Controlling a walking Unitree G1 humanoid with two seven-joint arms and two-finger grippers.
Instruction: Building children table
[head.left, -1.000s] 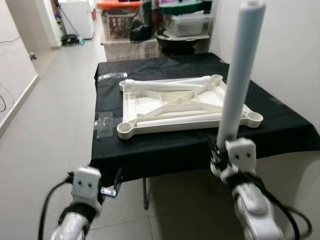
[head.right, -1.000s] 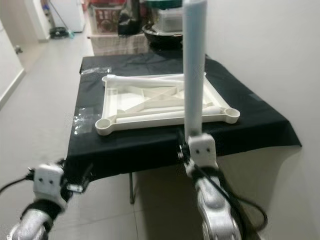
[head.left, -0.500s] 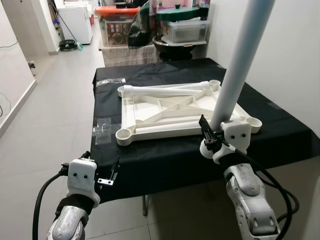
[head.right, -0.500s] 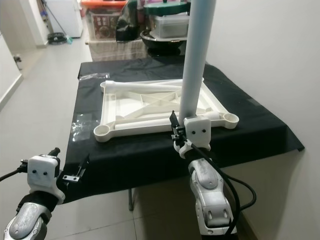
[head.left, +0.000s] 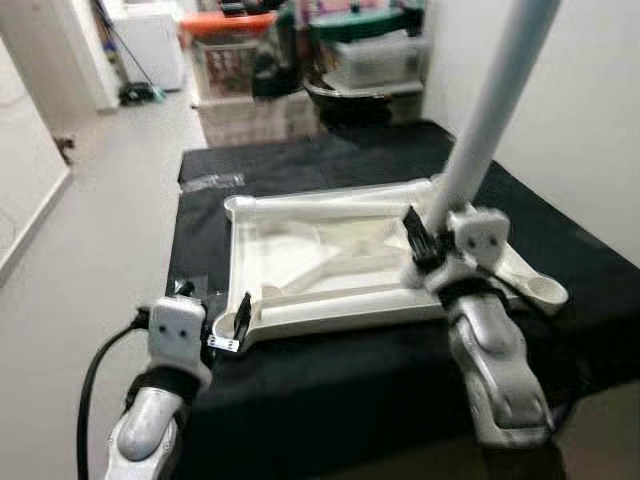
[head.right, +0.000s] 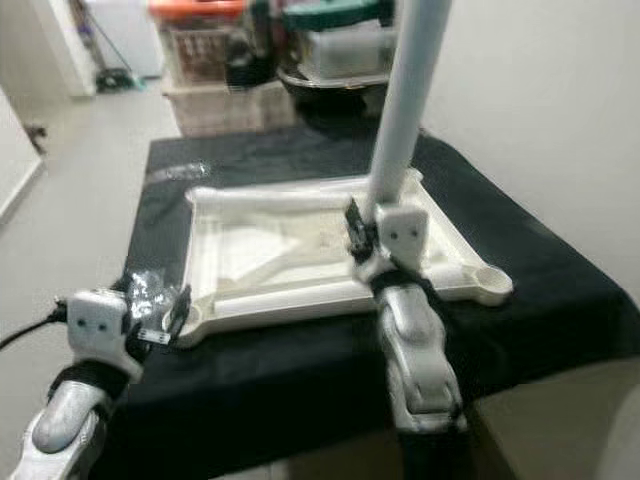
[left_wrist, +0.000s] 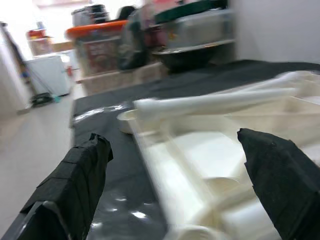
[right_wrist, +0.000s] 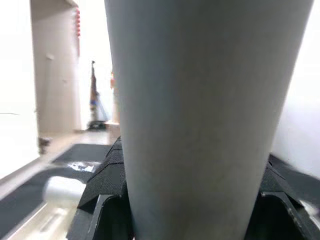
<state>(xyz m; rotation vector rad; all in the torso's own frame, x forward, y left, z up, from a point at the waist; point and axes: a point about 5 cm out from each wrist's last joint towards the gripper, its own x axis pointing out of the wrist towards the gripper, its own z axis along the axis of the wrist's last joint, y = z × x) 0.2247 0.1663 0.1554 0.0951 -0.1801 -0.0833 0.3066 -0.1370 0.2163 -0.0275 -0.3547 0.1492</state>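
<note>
A white children's tabletop (head.left: 300, 310) lies upside down on a table draped in black cloth (head.left: 300, 160), with round sockets at its corners. One white table leg (head.left: 330, 207) lies along its far edge. My right gripper (head.left: 430, 240) is shut on the lower end of another pale table leg (head.left: 492, 100), held upright and tilted over the tabletop's right side; up close that leg (right_wrist: 200, 110) sits between the black fingers (right_wrist: 107, 185). My left gripper (head.left: 238, 318) stands open beside the tabletop's near left corner, its fingers (left_wrist: 75, 175) spread wide toward the tabletop (left_wrist: 200, 150).
Strips of clear tape lie on the cloth near the left gripper and at the far left (head.left: 210, 182). Storage boxes and bins (head.left: 250, 60) stand behind the table. A white wall (head.left: 590, 120) runs along the right. Tiled floor (head.left: 90, 220) opens to the left.
The camera has come closer to the table. My right gripper carried the upright leg forward over the tabletop. My left gripper rose to the tabletop's near left corner.
</note>
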